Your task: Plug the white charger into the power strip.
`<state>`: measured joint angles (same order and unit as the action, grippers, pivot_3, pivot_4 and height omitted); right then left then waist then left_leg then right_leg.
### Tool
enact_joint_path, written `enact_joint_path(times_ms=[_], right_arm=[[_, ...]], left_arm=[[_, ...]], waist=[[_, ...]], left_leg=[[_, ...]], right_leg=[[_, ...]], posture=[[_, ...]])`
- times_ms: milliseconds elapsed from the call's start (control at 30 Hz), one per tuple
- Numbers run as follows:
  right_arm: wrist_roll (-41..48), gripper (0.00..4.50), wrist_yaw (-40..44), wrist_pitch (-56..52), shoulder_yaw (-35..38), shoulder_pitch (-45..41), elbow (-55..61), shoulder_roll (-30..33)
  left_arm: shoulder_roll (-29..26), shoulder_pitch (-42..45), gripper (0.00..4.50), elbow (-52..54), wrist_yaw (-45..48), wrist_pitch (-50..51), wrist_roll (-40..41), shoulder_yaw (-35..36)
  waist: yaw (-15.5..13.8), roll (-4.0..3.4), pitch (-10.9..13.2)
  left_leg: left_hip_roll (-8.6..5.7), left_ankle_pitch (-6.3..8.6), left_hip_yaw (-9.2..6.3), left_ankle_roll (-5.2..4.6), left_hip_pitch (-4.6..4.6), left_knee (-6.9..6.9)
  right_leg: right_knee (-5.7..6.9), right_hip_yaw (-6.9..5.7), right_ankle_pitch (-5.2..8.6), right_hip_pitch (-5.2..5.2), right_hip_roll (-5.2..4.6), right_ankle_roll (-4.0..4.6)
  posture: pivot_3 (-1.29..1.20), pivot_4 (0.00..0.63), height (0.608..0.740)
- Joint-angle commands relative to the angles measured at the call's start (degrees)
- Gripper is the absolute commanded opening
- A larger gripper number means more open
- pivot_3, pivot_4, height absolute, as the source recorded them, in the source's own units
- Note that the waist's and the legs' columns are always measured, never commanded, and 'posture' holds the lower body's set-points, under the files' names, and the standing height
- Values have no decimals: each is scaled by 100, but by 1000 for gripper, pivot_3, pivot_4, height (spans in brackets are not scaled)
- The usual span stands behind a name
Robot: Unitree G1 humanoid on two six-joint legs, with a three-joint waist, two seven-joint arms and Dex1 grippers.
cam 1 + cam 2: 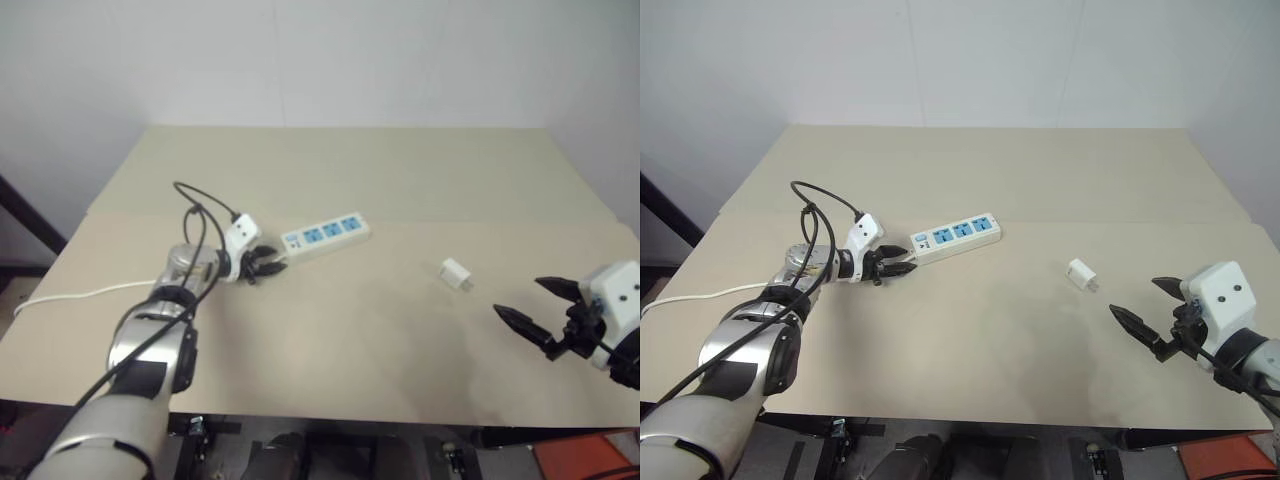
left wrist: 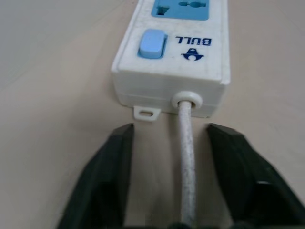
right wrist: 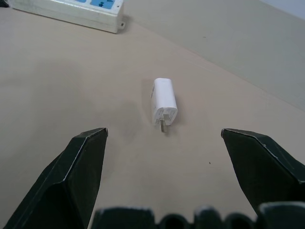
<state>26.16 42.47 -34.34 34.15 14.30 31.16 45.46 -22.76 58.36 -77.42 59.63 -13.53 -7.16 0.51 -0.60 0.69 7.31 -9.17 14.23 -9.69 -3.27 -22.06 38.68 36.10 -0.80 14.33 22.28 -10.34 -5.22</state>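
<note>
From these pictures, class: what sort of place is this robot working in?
Probably a lab or test room, not a home: a bare tan table against plain white walls, holding just a power strip and a white charger.

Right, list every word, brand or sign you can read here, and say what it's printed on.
"BULL": dark blue, beside the blue switch on the cord end of the power strip.
A small dark blue emblem sits next to it, no letters legible.
The white charger: no readable marking.
</note>
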Motion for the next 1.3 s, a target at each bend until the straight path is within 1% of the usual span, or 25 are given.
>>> enact_joint_path(times_ms=[33, 133, 167, 267, 433, 600, 733, 1033, 1100, 1167, 1233, 1267, 1300], right_arm=[[84, 4500, -81, -8, 64, -66, 197, 7], [72, 4500, -95, 7, 11, -109, 160, 15], [75, 4500, -97, 9, -4, -127, 146, 18], [69, 4500, -95, 24, -54, -180, 100, 29], [-1, 4500, -113, 80, -215, -317, -11, 38], [-50, 4500, -143, 136, -331, -360, -50, -8], [-78, 4500, -209, 195, -406, -336, -56, -95], [-142, 4500, -201, 290, -577, -452, -241, -106], [-168, 4500, -195, 322, -629, -514, -308, -93], [-199, 4500, -195, 347, -681, -558, -353, -98], [-209, 4500, -188, 360, -698, -570, -363, -111], [-217, 4500, -187, 366, -699, -567, -361, -115], [-236, 4500, -185, 382, -700, -571, -374, -110]], left_arm=[[-26, 73, 1095, -5, 52, 74, -100, -35], [-30, 64, 161, 7, 276, 31, -87, -40], [-34, 55, 14, 14, 283, -29, -113, -64], [-55, 29, 14, 35, 265, -248, -250, -201], [-81, 31, 14, 114, 712, -755, -383, -394], [-120, 22, 14, 274, 1312, -881, -213, -377], [-93, -165, 14, 596, 1841, -701, 39, -300], [-64, -825, 14, 1949, 2626, -100, 536, -401], [-48, -956, 14, 2105, 2607, -121, 610, -390], [-3, -1028, 14, 2097, 2330, -226, 655, -321], [33, -1111, 673, 2068, 2581, -393, 903, -216], [29, -1182, 809, 2072, 2739, -527, 999, -192], [23, -1231, 1136, 2061, 2810, -643, 1053, -187]], waist=[[3, 0, 0], [5, 0, 0], [4, 0, 0], [-1, 0, 0], [-5, 0, 0], [-14, 0, 0], [-8, 0, 0], [-4, -1, 0], [-2, -2, -1], [-7, -2, -1], [-10, -2, -1], [-9, -1, -1], [-7, -2, -1]], left_leg=[[0, 0, 1, 0, 1, 0], [1, 0, 3, 0, 2, 0], [1, 0, 3, 0, 2, 0], [0, 1, 3, -1, 1, 0], [0, 1, 5, 0, -1, 0], [0, 1, 5, -1, -4, 1], [-1, 2, 5, -2, -8, 1], [-1, 1, 5, -1, -8, 4], [-1, 1, 5, -1, -8, 4], [0, 1, 4, 0, -7, 3], [0, 1, 4, 0, -7, 3], [0, 1, 4, 0, -7, 4], [0, 1, 4, 0, -8, 4]], right_leg=[[0, 1, 0, 0, 0, 0], [1, 3, 0, 0, 1, 0], [1, 3, 0, 0, 1, 0], [-1, 3, 0, 0, 0, 0], [-3, 3, 0, 1, -1, 0], [-4, 1, 0, 2, -2, 0], [-3, 1, 0, 4, -2, -1], [-3, 3, 0, 5, -1, 0], [-3, 3, 0, 5, -1, 0], [-3, 3, 0, 5, -1, 0], [-4, 3, 0, 5, -2, 0], [-4, 3, 0, 4, -2, 0], [-5, 3, 0, 5, -2, 0]], posture=[[0, 150, 740], [0, 150, 740], [0, 150, 740], [0, 150, 740], [0, 150, 740], [0, 150, 740], [0, 150, 740], [0, 150, 740], [0, 150, 740], [0, 150, 740], [0, 150, 740], [0, 150, 740], [0, 150, 740]])
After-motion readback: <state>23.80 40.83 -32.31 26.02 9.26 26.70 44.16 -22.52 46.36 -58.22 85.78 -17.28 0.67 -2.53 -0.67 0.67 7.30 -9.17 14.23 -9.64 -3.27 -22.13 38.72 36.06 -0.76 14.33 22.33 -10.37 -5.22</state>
